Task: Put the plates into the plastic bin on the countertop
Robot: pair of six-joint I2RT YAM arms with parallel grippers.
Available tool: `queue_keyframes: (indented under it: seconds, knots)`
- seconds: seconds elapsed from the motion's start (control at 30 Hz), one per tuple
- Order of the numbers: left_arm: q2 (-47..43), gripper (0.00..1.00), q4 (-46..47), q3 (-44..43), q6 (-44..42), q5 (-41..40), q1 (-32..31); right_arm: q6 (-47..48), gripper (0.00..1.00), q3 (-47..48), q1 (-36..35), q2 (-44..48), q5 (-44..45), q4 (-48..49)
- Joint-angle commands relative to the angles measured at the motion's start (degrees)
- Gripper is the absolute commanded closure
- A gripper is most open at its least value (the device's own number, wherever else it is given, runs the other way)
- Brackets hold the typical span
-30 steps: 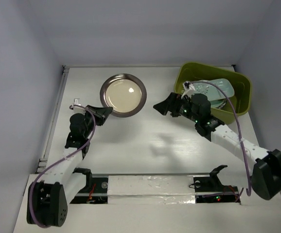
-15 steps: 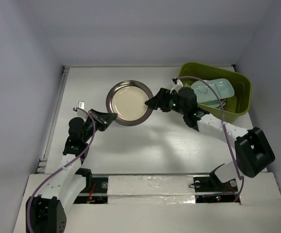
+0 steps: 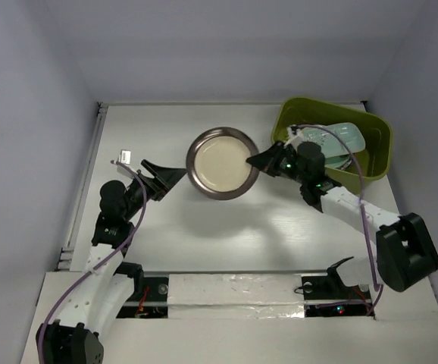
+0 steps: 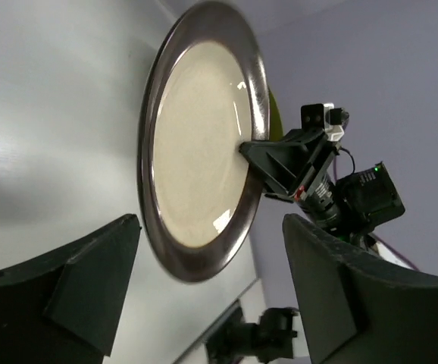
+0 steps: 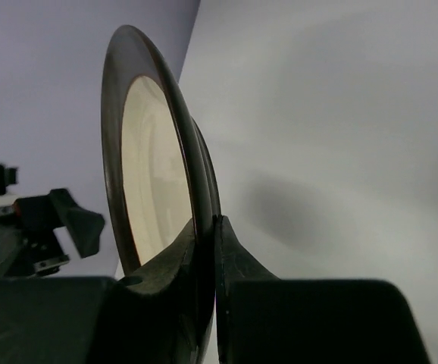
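Note:
A metal-rimmed cream plate [image 3: 220, 162] is held above the white countertop [image 3: 204, 227], left of the olive-green plastic bin [image 3: 378, 152]. My right gripper [image 3: 255, 161] is shut on the plate's right rim; in the right wrist view its fingers [image 5: 238, 262] pinch the dark rim of the plate [image 5: 149, 178]. My left gripper [image 3: 172, 180] stands open just left of the plate, not touching it. The left wrist view shows the plate [image 4: 196, 152] beyond the spread left gripper [image 4: 211, 303], with the right gripper [image 4: 268, 163] clamped on its far edge. Mint plates [image 3: 344, 140] lie in the bin.
A metal rail [image 3: 90, 174] runs along the countertop's left edge. The bin sits in the back right corner against the walls. The left gripper [image 5: 60, 220] shows beyond the plate in the right wrist view.
The plate has moved right toward the bin. My right gripper shut on the plate's right rim. My left gripper has opened and stands clear of the left rim.

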State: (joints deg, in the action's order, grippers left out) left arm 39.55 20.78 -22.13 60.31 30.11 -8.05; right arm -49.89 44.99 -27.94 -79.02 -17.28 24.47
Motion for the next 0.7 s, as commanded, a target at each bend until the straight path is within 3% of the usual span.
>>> queue_keyframes:
  seconds: [0.0,0.23,0.47,0.67]
  knots:
    - [-3.33,0.22,-5.26,-7.48,-8.97,-1.79,-0.03,-3.20,1.00,-0.43,9.97,10.17,2.16,8.50]
    - [-10.27,0.01,-16.90,-13.29,-19.61,-6.82,-0.56,4.18,1.00,2.90,29.31,19.00,4.97,-7.75]
    - [-10.90,0.01,-20.69,-14.60,-23.92,-6.90,-0.56,2.52,1.00,6.68,42.69,10.40,2.86,-9.09]
    - [-11.25,0.01,-24.90,-16.63,-27.52,-7.43,-0.56,0.76,1.00,9.05,45.17,3.89,5.67,-9.44]
